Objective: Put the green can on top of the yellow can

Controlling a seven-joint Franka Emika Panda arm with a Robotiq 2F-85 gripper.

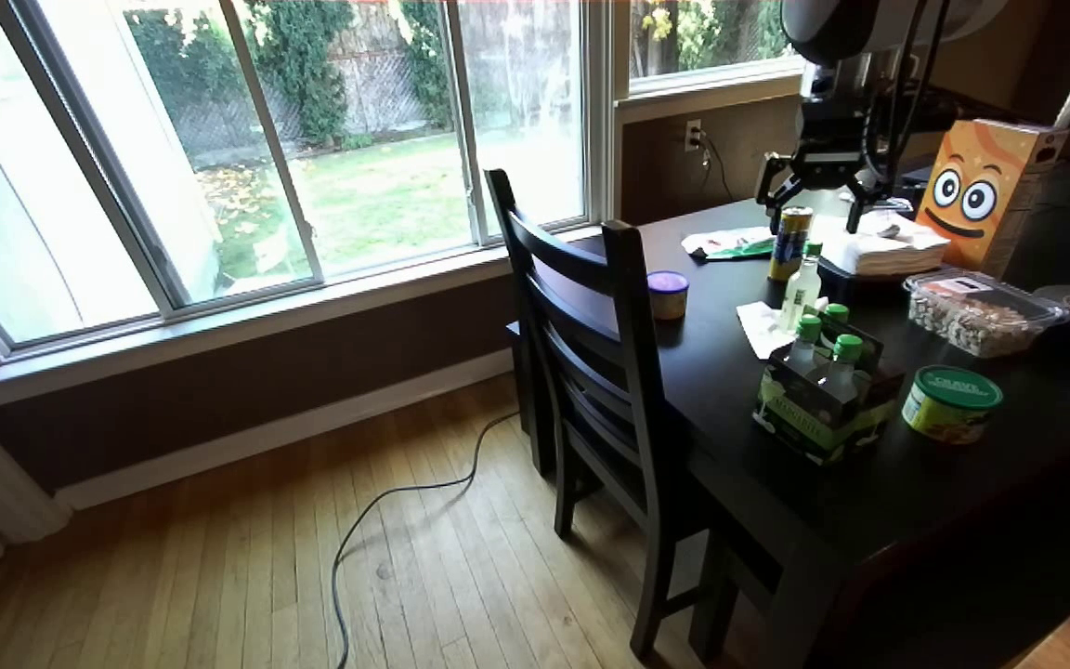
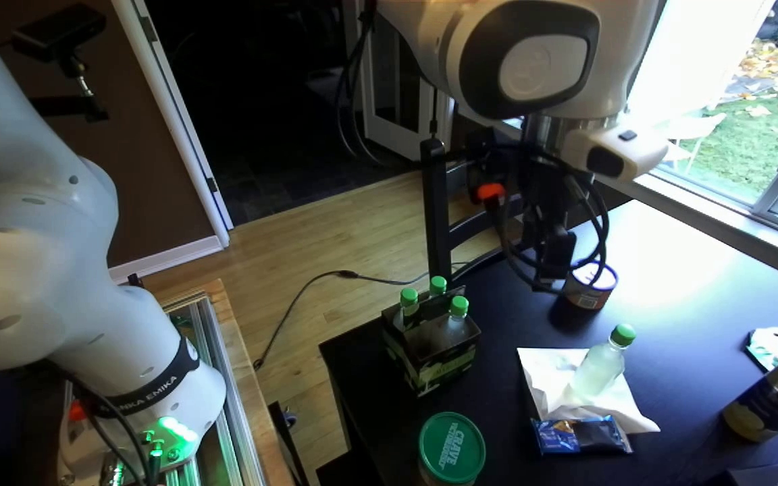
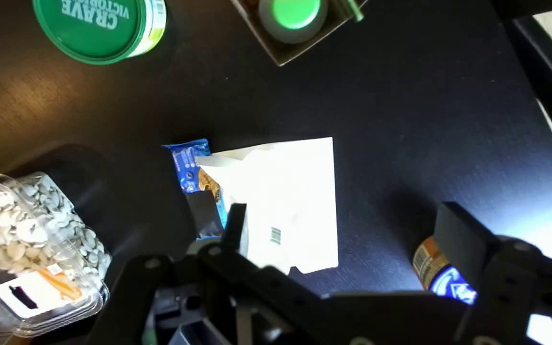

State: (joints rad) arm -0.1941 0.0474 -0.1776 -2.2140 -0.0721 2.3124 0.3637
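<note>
The green can (image 1: pixel 951 404) is a wide tub with a green lid, standing upright near the table's front edge. It shows in an exterior view (image 2: pixel 452 449) and at top left of the wrist view (image 3: pixel 98 28). Which can is the yellow one is unclear. A tall blue-and-gold can (image 1: pixel 789 243) (image 2: pixel 777 398) and a short orange-tan can with a purple lid (image 1: pixel 668 295) (image 2: pixel 589 287) (image 3: pixel 431 261) both stand upright. My gripper (image 1: pixel 814 223) (image 2: pixel 551 256) (image 3: pixel 345 225) is open and empty, above the table. Its right finger partly covers the purple-lidded can in the wrist view.
A carton with several green-capped bottles (image 1: pixel 823 404) stands beside the green can. A single bottle (image 2: pixel 598 368) stands on white paper (image 3: pixel 295 191) near a blue wrapper (image 3: pixel 189 165). A clear tub (image 1: pixel 981 311), napkins (image 1: pixel 897 246), an orange box (image 1: pixel 985 190) and a chair (image 1: pixel 637 353) are around.
</note>
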